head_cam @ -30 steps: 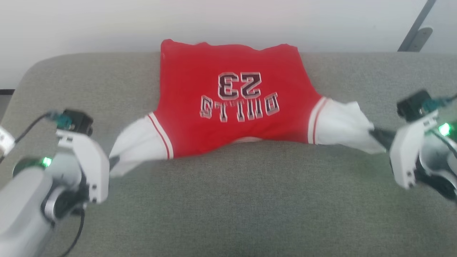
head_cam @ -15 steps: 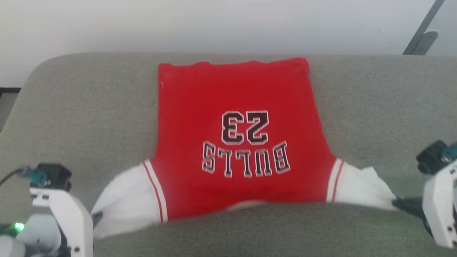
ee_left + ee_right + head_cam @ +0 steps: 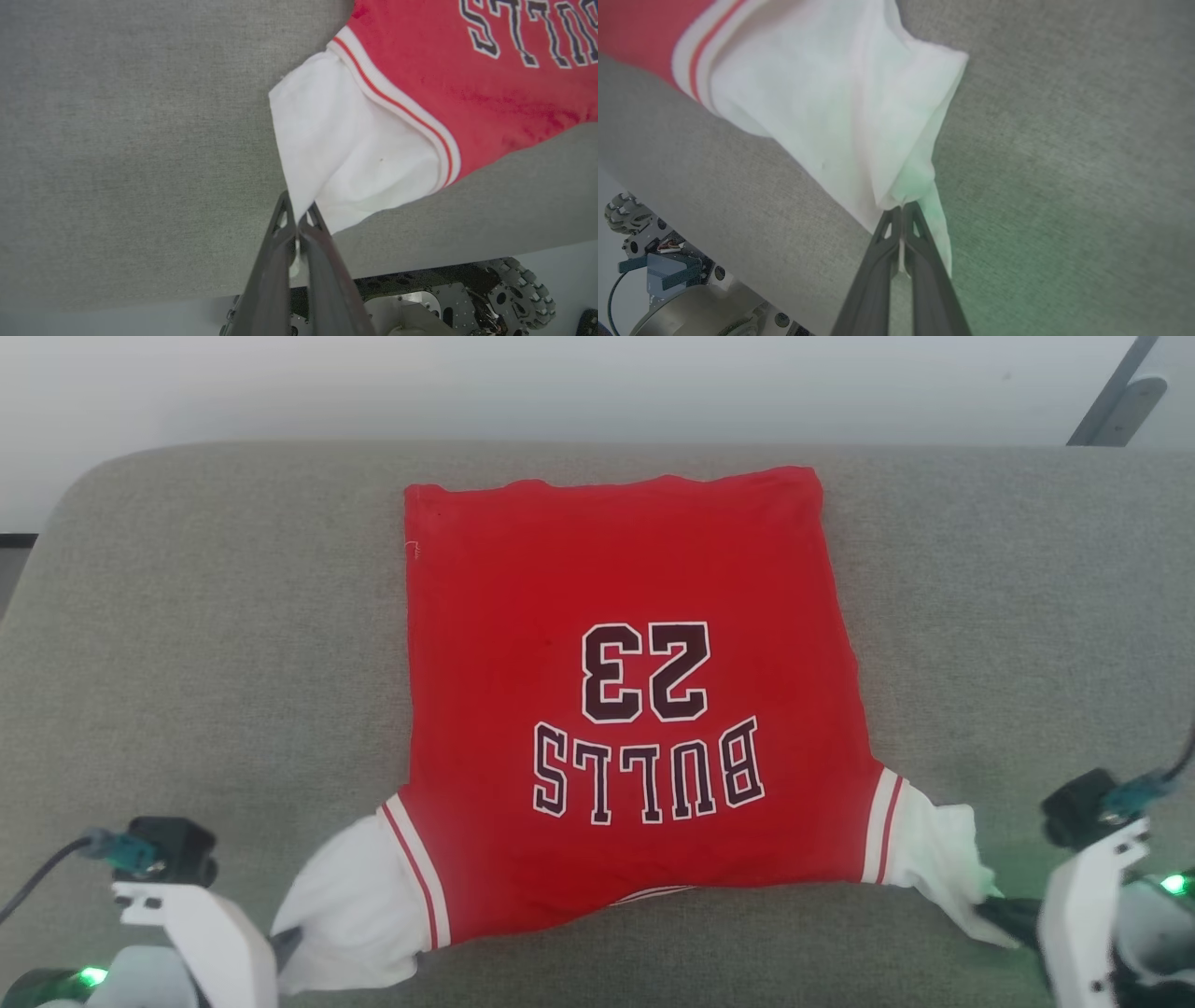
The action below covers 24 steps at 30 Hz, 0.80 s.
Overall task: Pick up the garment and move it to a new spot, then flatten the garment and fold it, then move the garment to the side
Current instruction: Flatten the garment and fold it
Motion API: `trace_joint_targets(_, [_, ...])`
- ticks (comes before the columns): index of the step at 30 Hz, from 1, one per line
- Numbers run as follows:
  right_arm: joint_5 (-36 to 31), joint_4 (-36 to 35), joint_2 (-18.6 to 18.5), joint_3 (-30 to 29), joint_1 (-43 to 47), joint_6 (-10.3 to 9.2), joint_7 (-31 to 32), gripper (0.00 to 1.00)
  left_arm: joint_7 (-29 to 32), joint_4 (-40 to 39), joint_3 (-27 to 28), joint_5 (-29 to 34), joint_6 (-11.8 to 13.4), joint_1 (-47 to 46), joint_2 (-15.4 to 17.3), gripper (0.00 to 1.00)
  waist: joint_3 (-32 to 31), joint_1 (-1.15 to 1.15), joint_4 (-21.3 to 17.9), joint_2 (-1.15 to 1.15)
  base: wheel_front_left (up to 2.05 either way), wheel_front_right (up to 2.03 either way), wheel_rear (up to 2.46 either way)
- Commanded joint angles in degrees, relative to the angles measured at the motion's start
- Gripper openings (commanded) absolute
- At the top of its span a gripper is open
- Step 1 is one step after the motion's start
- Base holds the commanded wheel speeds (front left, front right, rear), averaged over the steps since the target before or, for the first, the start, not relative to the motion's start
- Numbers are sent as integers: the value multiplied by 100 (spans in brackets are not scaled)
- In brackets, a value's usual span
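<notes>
Red garment (image 3: 616,579); neck trim (image 3: 653,894) barely visible

Grey fabric cushion (image 3: 187,616), pale wall (image 3: 560,383) behind; dark slanted bar (image 3: 1104,394)

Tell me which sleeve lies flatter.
The left sleeve, held by the left gripper: it spreads broad, while the right sleeve is pulled into a narrow, creased point.

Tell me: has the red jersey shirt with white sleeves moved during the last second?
Yes, toward the robot. The red jersey shirt reached past the grey cushion's far edge before; now its hem lies inside it.
</notes>
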Motion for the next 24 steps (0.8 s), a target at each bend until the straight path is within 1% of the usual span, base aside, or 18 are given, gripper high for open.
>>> trace_joint_targets(1, [-51,23,61,-49,41,2,-43,0,-26,26,-9,38,-30,-96,-46,0,6,0,-3,0,0,0,0])
trace_joint_targets(4, [-298,146,337,-176,41,1,-56,0,-47,207,-145,126,-174,-220,-214,0,16,0,3,0,0,0,0])
trace_joint_targets(6, [-446,95,402,-303,-4,1,-44,0,-70,291,-203,167,-255,-318,-317,0,18,0,3,0,0,0,0])
trace_joint_targets(7, [-492,36,417,-398,-35,1,-64,13,-85,317,-222,208,-283,-349,-345,0,21,0,5,0,0,0,0])
trace_joint_targets(8, [-531,-41,429,-501,-70,1,-82,40,-88,351,-248,227,-303,-378,-378,0,29,0,9,0,0,0,0])
trace_joint_targets(9, [-567,-130,425,-599,-88,1,-96,64,-104,367,-268,247,-331,-404,-421,0,42,0,19,0,0,0,0])
trace_joint_targets(11, [-660,-341,411,-826,-146,1,-111,94,-124,393,-301,242,-363,-446,-468,0,74,0,45,0,0,0,0])
trace_joint_targets(12, [-733,-442,406,-950,-195,1,-122,100,-129,407,-314,254,-380,-474,-484,0,93,0,58,0,0,0,0])
trace_joint_targets(17, [-998,-890,547,-1412,-516,1,-168,100,-147,418,-391,323,-457,-602,-629,0,230,0,184,0,0,0,0])
trace_joint_targets(19, [-1231,-917,578,-1547,-769,1,-269,100,-150,428,-420,359,-496,-678,-687,0,299,0,251,0,0,0,0])
trace_joint_targets(20, [-1377,-889,593,-1594,-914,1,-340,100,-139,432,-451,384,-511,-727,-727,0,336,0,291,0,0,0,0])
trace_joint_targets(22, [-1564,-797,737,-1608,-1211,2,-476,100,-126,432,-502,420,-562,-816,-805,0,421,0,373,0,0,0,0])
trace_joint_targets(24, [-1768,-589,827,-1637,-1601,1,-607,100,-114,446,-537,470,-599,-912,-860,0,523,0,462,0,0,0,0])
